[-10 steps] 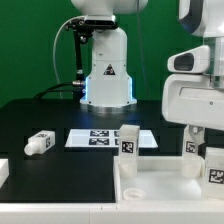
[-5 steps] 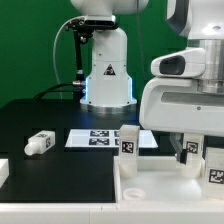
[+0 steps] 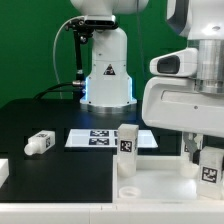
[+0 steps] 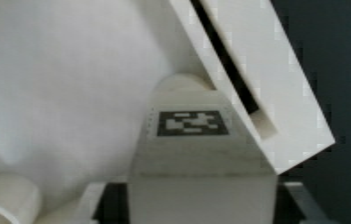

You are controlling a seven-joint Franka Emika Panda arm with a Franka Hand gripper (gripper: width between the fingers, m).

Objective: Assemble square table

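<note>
Gripper point(image 3: 198, 148) has swung in from the exterior view's right over the last second and come down over the slab point(image 3: 160, 182); half a second ago it was already low, and since then it has barely shifted, now closed on a tagged leg point(image 3: 210, 168). Slab lies at the front corner of the counter point(image 3: 30, 115) on the exterior view's right; that leg stands by the slab's right edge; second leg point(image 3: 127, 148) upright near the slab's back left corner, unmoved; third upright near its back right corner; fourth leg point(image 3: 38, 143) on its side toward the counter's left edge, untouched; marker board point(image 3: 105, 138) mid-counter. Wrist view: tagged leg point(image 4: 193, 160) fills the centre, very close. Fingers: clamped on the tagged leg. Reading: approach finished, grasping this leg is the step in hand; three legs stand in the slab's corners, so late in the assembly. Risk: an off-centre squeeze could tip the leg.
</note>
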